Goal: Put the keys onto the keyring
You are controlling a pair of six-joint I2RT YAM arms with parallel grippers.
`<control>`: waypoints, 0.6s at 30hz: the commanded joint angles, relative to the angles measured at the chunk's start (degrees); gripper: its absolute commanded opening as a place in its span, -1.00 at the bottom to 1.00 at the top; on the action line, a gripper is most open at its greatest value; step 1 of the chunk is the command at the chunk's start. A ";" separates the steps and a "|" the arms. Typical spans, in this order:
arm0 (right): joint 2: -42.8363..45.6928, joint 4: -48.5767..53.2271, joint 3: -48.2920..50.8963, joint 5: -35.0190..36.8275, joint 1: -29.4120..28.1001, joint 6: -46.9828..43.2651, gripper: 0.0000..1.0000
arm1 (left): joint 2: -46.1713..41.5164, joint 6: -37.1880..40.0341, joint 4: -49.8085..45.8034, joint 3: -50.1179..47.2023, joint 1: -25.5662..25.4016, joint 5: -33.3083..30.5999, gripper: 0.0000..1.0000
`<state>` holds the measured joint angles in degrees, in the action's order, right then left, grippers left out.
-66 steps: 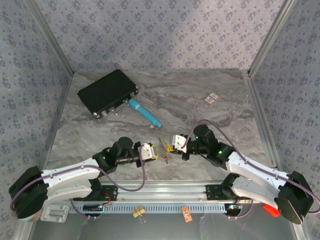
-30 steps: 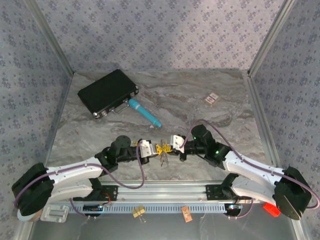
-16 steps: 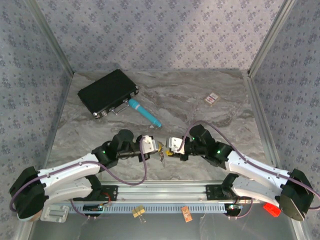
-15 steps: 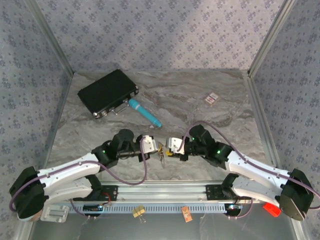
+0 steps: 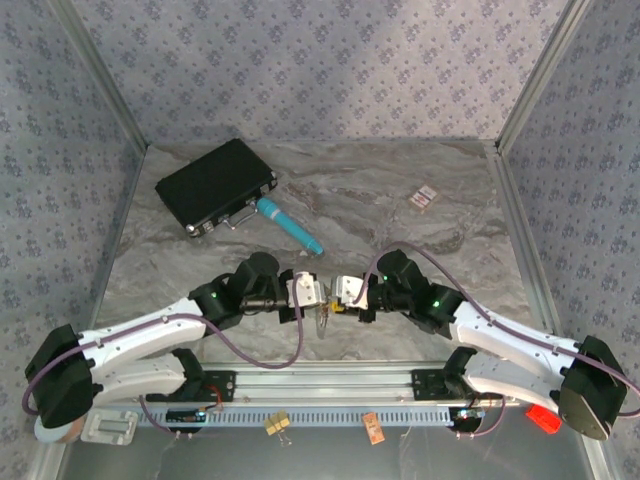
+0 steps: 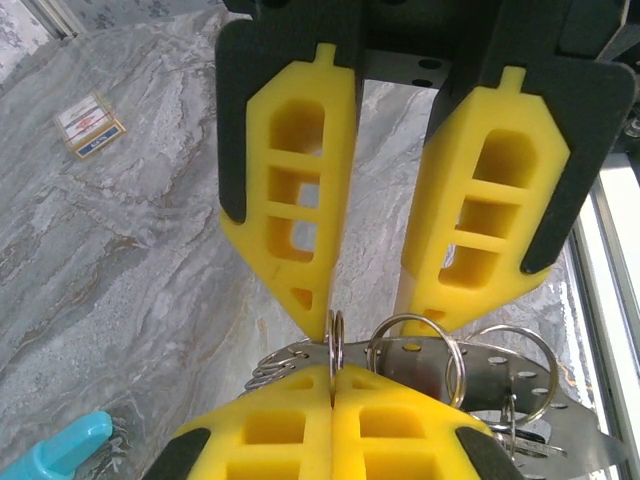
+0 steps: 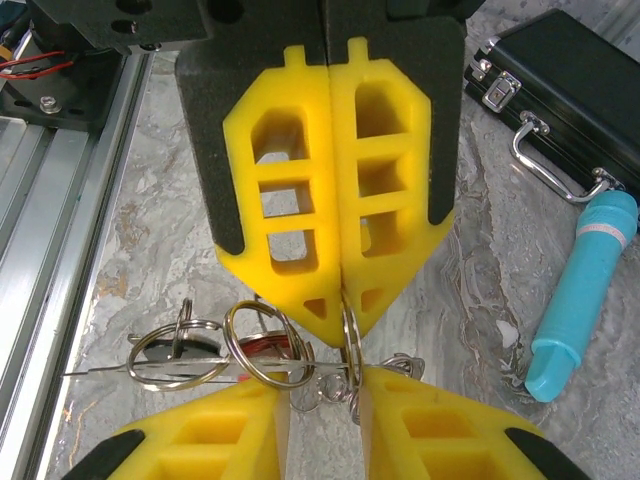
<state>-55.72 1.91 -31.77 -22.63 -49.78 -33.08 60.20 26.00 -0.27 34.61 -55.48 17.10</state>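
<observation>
— Orange tag (image 5: pixel 373 429) and a binder clip (image 5: pixel 277 424) lie on the near ledge, in front of the rail (image 5: pixel 330 378). What of the claws?
— Just past the rail they meet nose to nose. Pads of the left gripper (image 6: pixel 333 375) are pressed tight on a thin ring of the keyring (image 6: pixel 336 340). On the right gripper (image 7: pixel 323 388) the fingers stand parted; that ring sits in the gap, unpinched.
— Keys?
— Among the bunch hanging between the two; a red key (image 7: pixel 265 346) shows through one loose ring.
— Further back?
— Teal tool (image 5: pixel 290 226), then the black case (image 5: pixel 215 185) far left, a small card (image 5: pixel 424 197) far right, all on marble.
</observation>
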 commanded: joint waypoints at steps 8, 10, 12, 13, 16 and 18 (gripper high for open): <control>1.91 4.14 -0.92 6.37 -0.39 -2.52 -0.41 | -0.85 1.00 -7.37 4.23 -0.77 -2.58 -1.00; 3.13 3.86 -0.34 6.40 -0.17 -2.04 -0.42 | -1.40 0.98 -8.06 4.23 -0.77 -2.64 -1.00; 4.21 3.80 -0.15 5.19 0.01 -1.64 -0.45 | -1.82 1.02 -8.25 3.99 -0.85 -2.69 -1.00; 4.65 3.99 -0.44 4.28 0.01 -1.59 -0.47 | -1.94 1.16 -8.25 3.84 -0.85 -2.60 -1.00; 4.76 4.33 -1.26 2.10 -0.03 -1.51 -0.52 | -2.02 1.25 -8.07 3.65 -0.94 -2.47 -1.00; 4.02 4.11 -1.95 0.52 -0.15 -1.48 -0.52 | -2.10 1.24 -7.74 3.70 -1.00 -2.42 -1.00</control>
<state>-51.44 4.84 -31.79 -19.29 -49.80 -34.37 59.24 26.57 -7.57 36.84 -56.01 14.90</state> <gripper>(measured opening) 0.239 0.045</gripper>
